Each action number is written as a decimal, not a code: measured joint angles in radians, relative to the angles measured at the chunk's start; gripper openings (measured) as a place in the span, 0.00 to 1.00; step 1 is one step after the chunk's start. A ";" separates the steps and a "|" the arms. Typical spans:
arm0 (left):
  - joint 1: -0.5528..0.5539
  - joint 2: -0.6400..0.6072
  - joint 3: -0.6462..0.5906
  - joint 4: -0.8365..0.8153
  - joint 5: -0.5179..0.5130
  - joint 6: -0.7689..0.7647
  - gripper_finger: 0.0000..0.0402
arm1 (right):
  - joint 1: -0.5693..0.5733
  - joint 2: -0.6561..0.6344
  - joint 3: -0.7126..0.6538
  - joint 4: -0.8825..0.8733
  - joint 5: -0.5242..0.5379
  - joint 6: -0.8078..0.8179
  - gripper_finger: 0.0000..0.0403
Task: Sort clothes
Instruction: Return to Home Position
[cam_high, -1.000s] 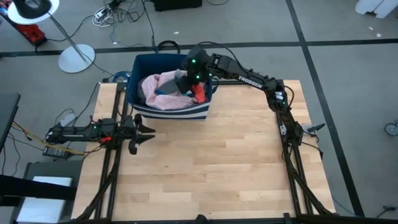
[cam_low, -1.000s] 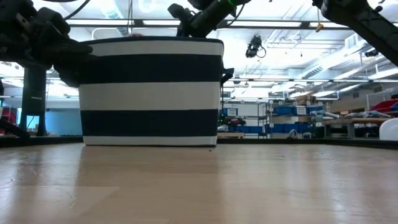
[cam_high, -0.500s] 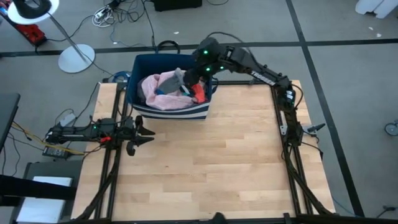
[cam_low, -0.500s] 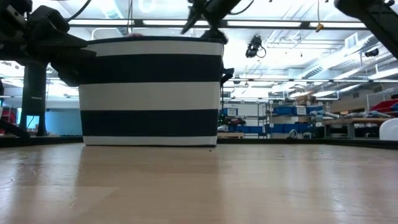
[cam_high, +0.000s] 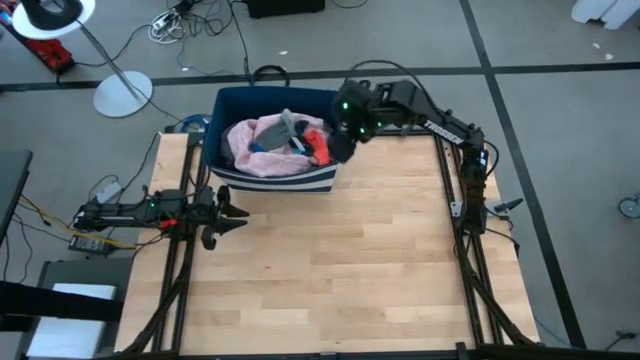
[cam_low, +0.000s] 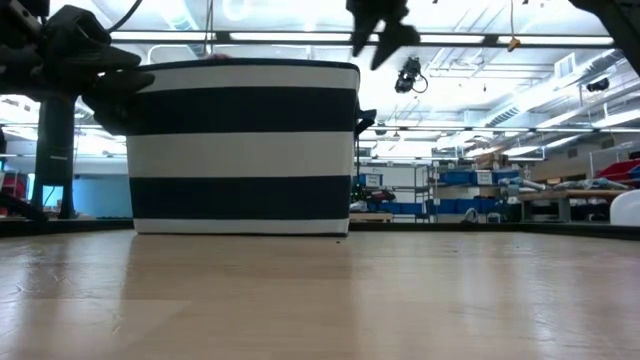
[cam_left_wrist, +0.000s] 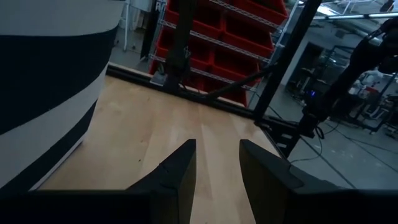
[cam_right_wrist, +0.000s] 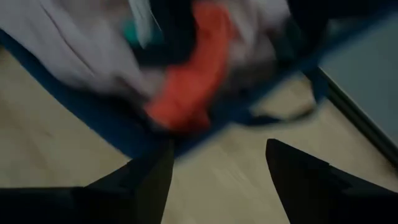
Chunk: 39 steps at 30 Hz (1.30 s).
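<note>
- The sorting looks finished, as far as I can judge: the clothes (cam_high: 268, 145) lie heaped inside the dark blue bin (cam_high: 275, 181) with the striped base, which stands at the far side of the desk (cam_high: 330, 270), left of centre
- On top of the heap a pink garment (cam_high: 250, 150) fills the left part, a grey piece (cam_high: 288, 123) sits toward the far side, and a red-orange piece (cam_high: 320, 148) lies at the right, close against the bin's right wall
- No garment shows on the bare desk in the high view, nor on the boards in front of the bin in the low view, so nothing seems left to collect; what lies deeper in the bin is hidden
- What remains, in my reading, is only parking the working arm away from the bin
- The right gripper (cam_high: 346, 133) hangs above the bin's right rim; in its wrist view the fingers (cam_right_wrist: 149, 180) stand wide apart, released, with nothing between them, and the red-orange piece and the bin's edge lie below, untouched
- The left gripper (cam_high: 232, 212) waits at the left side of the desk, just on the near side of the bin's near left corner, well above the boards; its fingers (cam_left_wrist: 180, 174) stand somewhat apart, released and empty, touching neither the bin nor any cloth
</note>
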 joint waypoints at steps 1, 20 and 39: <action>0.000 0.000 0.000 0.003 0.000 0.000 0.32 | 0.016 -0.002 0.000 -0.034 0.032 0.005 0.64; 0.000 0.000 0.000 0.017 0.002 0.095 0.32 | 0.366 -0.223 -0.426 0.236 0.261 0.042 0.63; 0.001 0.001 0.000 0.052 0.002 0.063 0.32 | 0.429 -0.647 -1.398 0.941 0.143 0.007 0.64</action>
